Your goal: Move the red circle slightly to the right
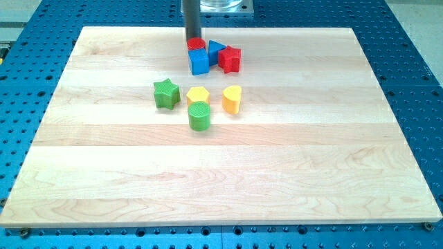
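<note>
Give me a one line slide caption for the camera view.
My tip touches the red circle, clustered with blue blocks and a red star near the board's top.

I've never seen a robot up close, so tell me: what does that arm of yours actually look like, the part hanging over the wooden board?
Little of me shows. A straight, dark grey round rod comes down from beyond the view's top edge, in front of a pale metallic mount. My tip is plain and blunt, with no claw, cables or markings visible. It ends just beyond the red circle, on that block's upper-left side.
</note>
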